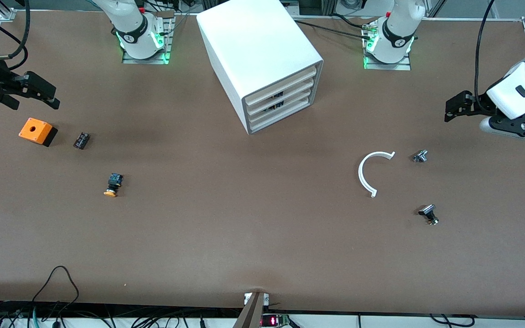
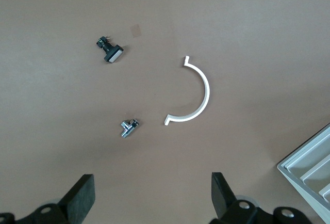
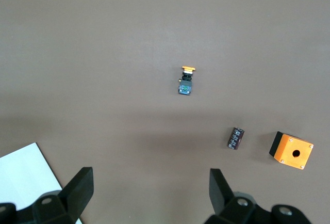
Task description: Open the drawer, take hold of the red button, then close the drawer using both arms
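Note:
The white drawer cabinet [image 1: 262, 59] stands at the table's middle, near the robot bases, with its drawers [image 1: 280, 102] shut. No red-capped button shows; it is hidden or out of view. My left gripper [image 1: 447, 110] hangs open and empty over the left arm's end of the table, its fingers wide apart in the left wrist view [image 2: 153, 198]. My right gripper [image 1: 53, 98] hangs open and empty over the right arm's end, above the orange box [image 1: 37, 131]; it shows in the right wrist view [image 3: 149, 195]. A cabinet corner shows in each wrist view [image 2: 309, 172] [image 3: 26, 177].
An orange-capped button [image 1: 113, 185] and a small dark component [image 1: 81, 140] lie near the orange box. A white curved strip [image 1: 366, 175], a small metal part [image 1: 420, 156] and a black part [image 1: 429, 214] lie toward the left arm's end.

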Available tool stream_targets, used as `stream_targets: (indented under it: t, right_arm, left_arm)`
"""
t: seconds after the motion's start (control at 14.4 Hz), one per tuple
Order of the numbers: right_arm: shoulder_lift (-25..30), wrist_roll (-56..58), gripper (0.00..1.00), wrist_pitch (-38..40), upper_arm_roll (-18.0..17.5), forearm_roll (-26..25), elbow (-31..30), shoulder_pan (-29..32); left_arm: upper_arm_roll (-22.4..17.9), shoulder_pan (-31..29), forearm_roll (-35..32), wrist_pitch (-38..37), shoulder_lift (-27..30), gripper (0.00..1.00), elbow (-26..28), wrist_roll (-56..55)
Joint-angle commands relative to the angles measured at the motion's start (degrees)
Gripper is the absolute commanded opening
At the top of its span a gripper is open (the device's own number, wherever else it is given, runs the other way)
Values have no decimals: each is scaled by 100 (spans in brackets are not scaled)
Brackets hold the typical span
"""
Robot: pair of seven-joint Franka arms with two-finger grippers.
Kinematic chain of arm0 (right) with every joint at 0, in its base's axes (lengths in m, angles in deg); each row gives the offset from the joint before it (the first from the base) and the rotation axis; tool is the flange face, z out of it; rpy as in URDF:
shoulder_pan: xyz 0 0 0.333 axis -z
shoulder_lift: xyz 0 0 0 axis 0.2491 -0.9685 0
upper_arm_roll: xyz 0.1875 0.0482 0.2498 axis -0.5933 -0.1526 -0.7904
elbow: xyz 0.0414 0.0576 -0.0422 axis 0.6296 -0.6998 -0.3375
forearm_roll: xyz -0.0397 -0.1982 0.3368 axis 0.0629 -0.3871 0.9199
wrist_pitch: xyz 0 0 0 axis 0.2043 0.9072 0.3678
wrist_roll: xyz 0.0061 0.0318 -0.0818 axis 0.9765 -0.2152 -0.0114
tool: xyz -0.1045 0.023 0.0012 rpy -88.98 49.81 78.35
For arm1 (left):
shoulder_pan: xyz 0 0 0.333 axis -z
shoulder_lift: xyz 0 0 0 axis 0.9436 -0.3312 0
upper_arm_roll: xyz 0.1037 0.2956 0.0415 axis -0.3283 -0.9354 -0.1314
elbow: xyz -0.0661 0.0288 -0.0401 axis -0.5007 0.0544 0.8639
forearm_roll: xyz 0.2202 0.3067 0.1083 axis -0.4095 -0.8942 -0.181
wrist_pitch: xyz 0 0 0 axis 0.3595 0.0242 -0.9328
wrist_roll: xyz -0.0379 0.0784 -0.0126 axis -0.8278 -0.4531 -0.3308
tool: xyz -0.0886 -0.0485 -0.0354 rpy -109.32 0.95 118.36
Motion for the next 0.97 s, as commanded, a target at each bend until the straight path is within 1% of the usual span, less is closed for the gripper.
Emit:
stream_targets:
  t: [0.0, 0.28, 0.49, 0.69, 0.9]
  right_arm:
    - [38, 4, 99, -40, -27, 80, 13, 26]
    - [21, 56, 99, -49, -35, 62, 4, 26]
    - [-225, 127, 99, 65, -35, 1, -92, 35]
    - [-313, 127, 99, -49, -44, -114, -233, 17]
    - [-620, 127, 99, -110, -70, -87, -242, -18]
  left_arm:
    - [-10, 23, 110, -136, -99, 99, -211, -54]
    - [-10, 23, 110, -136, -99, 99, -211, -71]
    - [-10, 23, 110, -136, -99, 99, -211, -71]
    - [-10, 23, 110, -145, -90, 99, -203, -71]
    - [-10, 23, 119, -145, -90, 99, -203, -80]
